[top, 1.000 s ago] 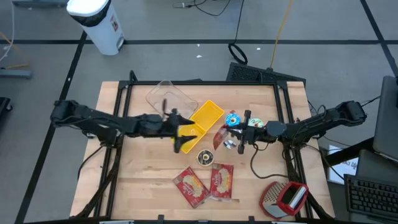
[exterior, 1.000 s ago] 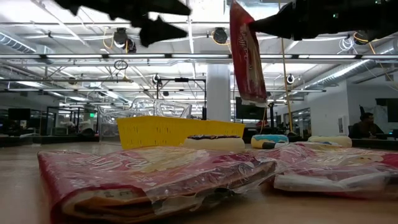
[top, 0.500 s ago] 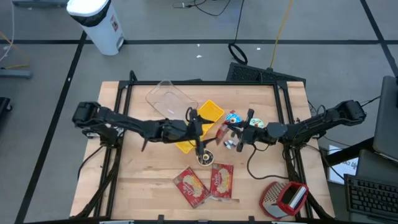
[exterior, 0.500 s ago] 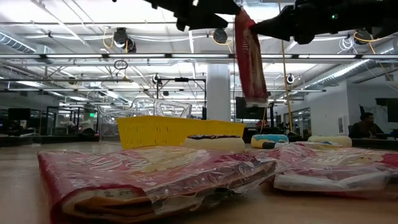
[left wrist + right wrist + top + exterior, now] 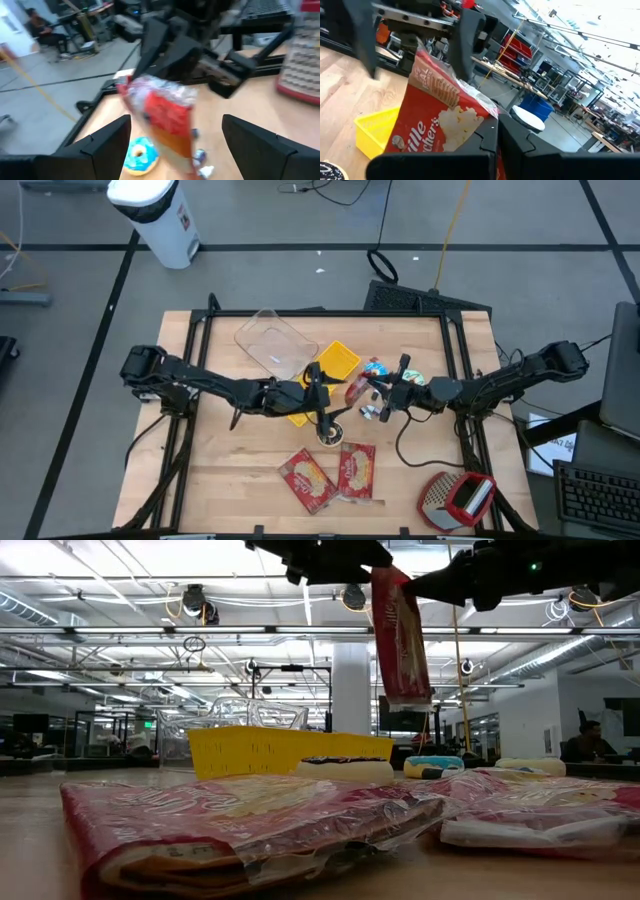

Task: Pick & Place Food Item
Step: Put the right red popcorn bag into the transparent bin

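Popcorn bag [image 5: 400, 635] hangs pinched in the right end effector [image 5: 368, 393] mid-frame; the wide-open left end effector [image 5: 322, 381] should straddle it squarely before closing.

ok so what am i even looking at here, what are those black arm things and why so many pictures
Those are two robot arms working at a wooden table, filmed at one moment by four cameras: one overhead, one level with the tabletop, and one on each arm's wrist.

The right gripper holds a red snack bag in the air, jaws shut on it. The left gripper has reached in close beside the bag with its jaws wide open; its own wrist camera sees the bag between its fingers.

On the table lie a yellow bin, a clear container, two more red packets, a dark round item and some colourful round snacks. A red grater-like tool sits at a corner.
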Controlling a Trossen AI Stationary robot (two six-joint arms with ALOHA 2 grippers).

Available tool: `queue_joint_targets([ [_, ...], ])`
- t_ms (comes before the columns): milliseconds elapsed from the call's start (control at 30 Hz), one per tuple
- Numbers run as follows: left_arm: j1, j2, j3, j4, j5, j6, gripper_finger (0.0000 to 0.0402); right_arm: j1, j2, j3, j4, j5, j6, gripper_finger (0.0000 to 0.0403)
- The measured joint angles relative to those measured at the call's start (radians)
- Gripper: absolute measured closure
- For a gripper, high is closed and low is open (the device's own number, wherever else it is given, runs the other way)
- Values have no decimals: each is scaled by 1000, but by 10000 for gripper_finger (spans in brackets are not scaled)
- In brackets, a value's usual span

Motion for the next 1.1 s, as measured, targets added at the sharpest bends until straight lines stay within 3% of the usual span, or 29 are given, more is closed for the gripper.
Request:
queue_joint_targets([
  [200,31,1,0,65,8,-9,92,0,0,0,0,0,4,403],
  [833,70,7,0,35,26,-176,94,0,0,0,0,0,5,403],
  [967,82,7,0,31,39,-200,128,0,0,0,0,0,5,403],
  [1100,106,7,0,27,96,-268,194,0,0,0,-1,1,5,403],
])
